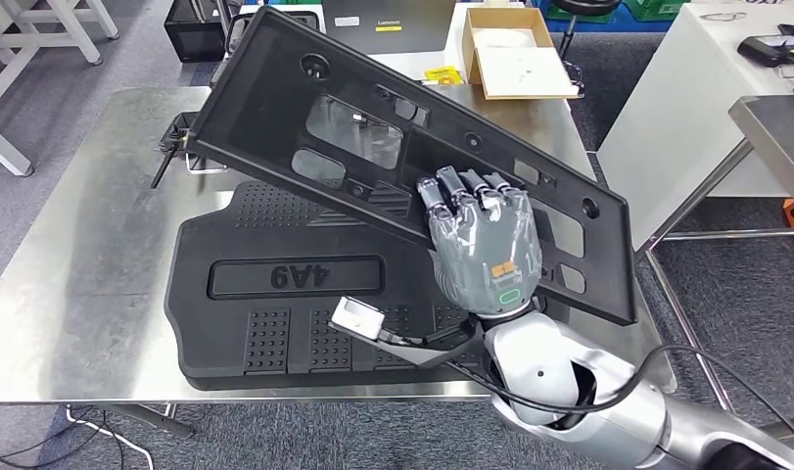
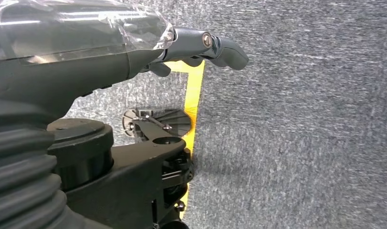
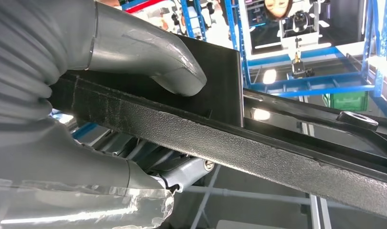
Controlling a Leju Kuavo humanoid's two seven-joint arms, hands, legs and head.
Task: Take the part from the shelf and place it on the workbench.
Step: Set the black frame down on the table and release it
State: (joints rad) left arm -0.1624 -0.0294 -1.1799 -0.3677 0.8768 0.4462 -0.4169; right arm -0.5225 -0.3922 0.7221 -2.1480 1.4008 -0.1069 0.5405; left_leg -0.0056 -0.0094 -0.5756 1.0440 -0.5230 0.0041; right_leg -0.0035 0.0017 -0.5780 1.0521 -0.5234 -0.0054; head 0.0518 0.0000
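Note:
A long black plastic panel with cut-outs (image 1: 373, 137) hangs tilted above the steel workbench (image 1: 89, 255), its left end high and its right end low. My right hand (image 1: 483, 245) grips its near edge, fingers on top. In the right wrist view the thumb (image 3: 148, 57) presses one face of the panel's rim (image 3: 258, 152) and the fingers wrap the other side. Under the panel, a second black moulded part marked "4A9" (image 1: 295, 294) lies flat on the bench. My left hand (image 2: 134, 47) hangs over grey carpet with nothing in it, fingers slightly curled.
A small black item (image 1: 172, 147) lies at the bench's back left. A cardboard box (image 1: 515, 54) and a laptop (image 1: 383, 24) sit on the table behind. A white table (image 1: 696, 108) stands to the right. A yellow floor line (image 2: 193, 109) runs under the left hand.

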